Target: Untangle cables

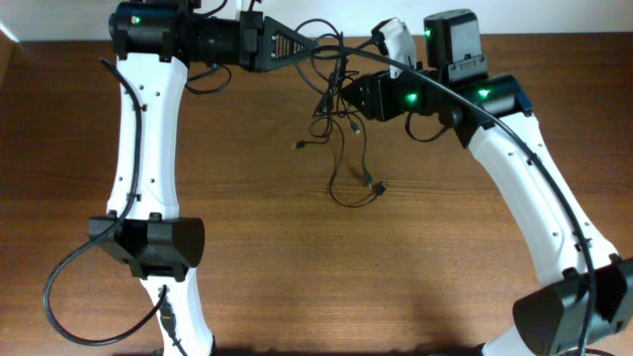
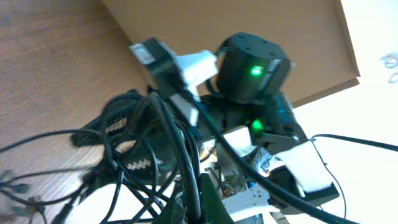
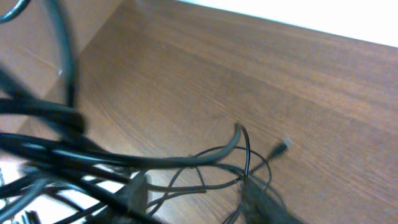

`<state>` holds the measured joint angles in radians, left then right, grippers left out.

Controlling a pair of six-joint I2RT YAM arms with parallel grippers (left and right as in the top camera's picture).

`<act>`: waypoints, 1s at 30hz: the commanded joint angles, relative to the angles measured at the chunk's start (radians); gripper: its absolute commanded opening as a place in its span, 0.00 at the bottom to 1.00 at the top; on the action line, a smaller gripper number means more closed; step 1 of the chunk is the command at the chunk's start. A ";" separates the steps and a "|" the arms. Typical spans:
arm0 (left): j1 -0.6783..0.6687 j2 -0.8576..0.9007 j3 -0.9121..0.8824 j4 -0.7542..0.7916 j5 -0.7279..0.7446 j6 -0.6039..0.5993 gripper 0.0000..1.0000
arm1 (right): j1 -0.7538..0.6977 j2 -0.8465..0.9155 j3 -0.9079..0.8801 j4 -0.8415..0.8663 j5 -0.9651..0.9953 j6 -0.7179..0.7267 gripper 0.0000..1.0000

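Observation:
The cables [image 1: 336, 94] are a tangle of thin black cords hanging between my two grippers at the far middle of the table. Loose ends with small plugs hang down over the wood [image 1: 368, 185]. My left gripper [image 1: 300, 44] reaches in from the left and is shut on a bunch of the cables [image 2: 193, 186], with its jaws [image 2: 198, 208] at the bottom of the left wrist view. My right gripper [image 1: 354, 94] comes in from the right, in the tangle. In the blurred right wrist view its fingers [image 3: 199, 196] stand apart with cables [image 3: 205, 158] running between them.
The brown wooden table [image 1: 326, 277] ends at a white wall edge at the back. The right arm's thick black cable [image 1: 514, 133] arcs over the right arm. The left arm's cable loops at the lower left [image 1: 69, 287]. A plug end hangs over the wood [image 3: 283, 145].

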<state>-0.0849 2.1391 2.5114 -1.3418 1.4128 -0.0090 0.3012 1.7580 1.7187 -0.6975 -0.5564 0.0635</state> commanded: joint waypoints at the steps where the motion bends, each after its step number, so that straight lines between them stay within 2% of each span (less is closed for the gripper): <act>1: 0.012 -0.027 0.014 0.003 0.072 -0.006 0.00 | 0.006 0.016 0.015 0.022 0.011 -0.008 0.15; 2: 0.016 -0.027 0.014 0.003 0.054 -0.006 0.00 | 0.000 0.007 0.015 0.021 0.011 -0.004 0.04; 5: 0.030 -0.026 0.014 -0.006 -0.390 -0.006 0.00 | -0.056 -0.085 0.015 -0.007 0.010 0.050 0.04; 8: 0.030 -0.026 0.009 -0.033 -0.671 -0.006 0.00 | -0.106 -0.205 0.015 -0.050 0.008 0.051 0.04; 13: 0.029 -0.026 0.009 -0.077 -0.962 -0.006 0.00 | -0.188 -0.369 0.015 -0.093 0.008 0.104 0.04; 17: 0.029 -0.026 0.009 -0.122 -1.211 -0.007 0.01 | -0.356 -0.464 0.015 -0.125 0.008 0.224 0.04; 22: 0.029 -0.026 0.008 -0.126 -1.327 -0.022 0.02 | -0.675 -0.487 0.015 -0.237 -0.089 0.319 0.04; 26: 0.029 -0.025 0.008 -0.126 -1.398 -0.060 0.02 | -0.861 -0.439 0.015 -0.330 -0.162 0.338 0.04; 28: 0.029 -0.024 0.008 -0.126 -1.353 -0.058 0.00 | -0.877 -0.407 0.015 -0.362 -0.227 0.303 0.04; 30: 0.027 -0.024 0.008 -0.125 -1.206 -0.003 0.00 | -0.828 -0.368 0.015 -0.393 -0.271 0.232 0.04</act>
<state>-0.0566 2.1372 2.5114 -1.4700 0.0727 -0.0505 -0.5694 1.3472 1.7245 -1.0683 -0.7338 0.3679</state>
